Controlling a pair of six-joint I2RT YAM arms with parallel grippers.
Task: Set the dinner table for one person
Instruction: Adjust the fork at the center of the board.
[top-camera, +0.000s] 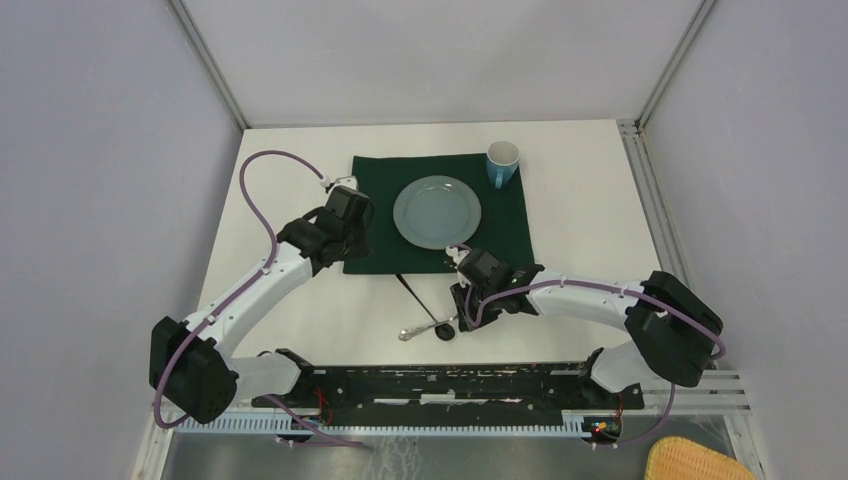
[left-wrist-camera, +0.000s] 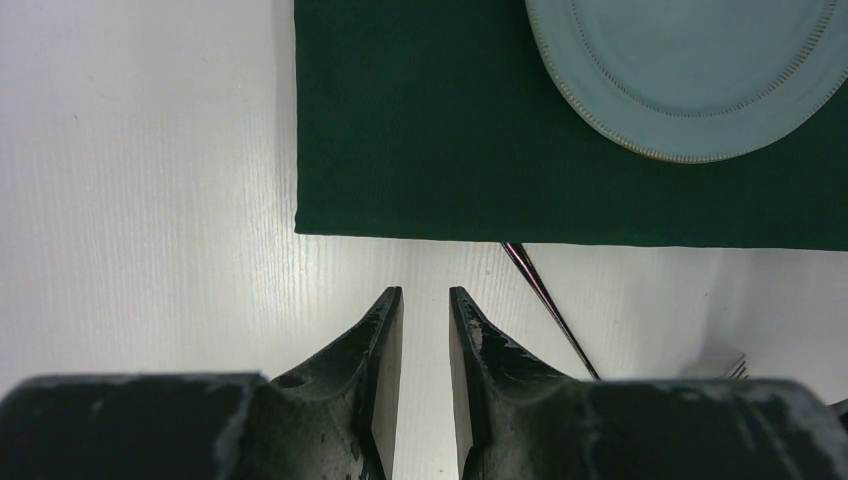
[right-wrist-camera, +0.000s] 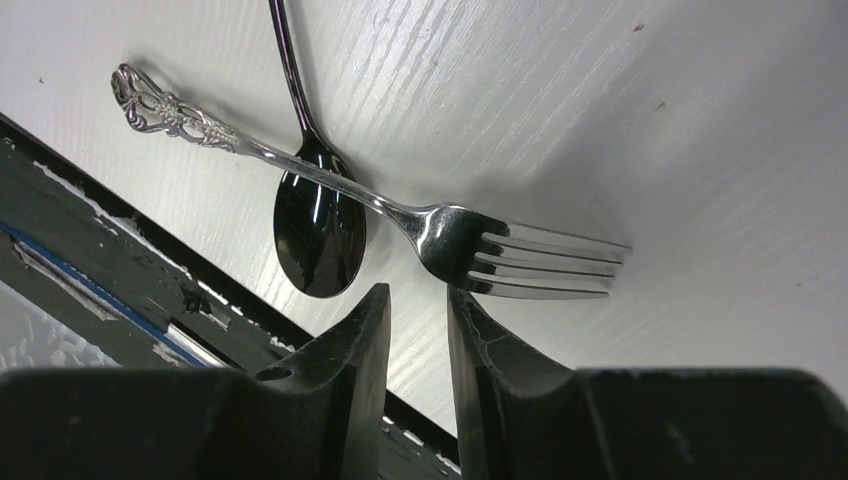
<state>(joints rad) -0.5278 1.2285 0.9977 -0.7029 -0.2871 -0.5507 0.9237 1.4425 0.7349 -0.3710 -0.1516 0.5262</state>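
Note:
On the white dinner table (top-camera: 580, 220) lies a dark green cloth (top-camera: 380, 180) with a pale blue plate (top-camera: 437, 211) on it and a blue mug (top-camera: 502, 162) at its far right corner. A silver fork (right-wrist-camera: 400, 215) lies across a black spoon (right-wrist-camera: 318, 235) on the bare table near the front edge. My right gripper (right-wrist-camera: 418, 295) hangs just above them, slightly open, with nothing between its fingers. My left gripper (left-wrist-camera: 425, 300) is also slightly open and empty. It hovers by the cloth's (left-wrist-camera: 500, 120) near left corner, the plate (left-wrist-camera: 690, 70) beyond it to the right.
A black rail (top-camera: 430, 385) runs along the table's near edge, close in front of the cutlery. A woven basket (top-camera: 695, 462) sits off the table at the bottom right. Grey walls enclose the table on three sides. The spoon's handle (left-wrist-camera: 545, 300) points toward the cloth.

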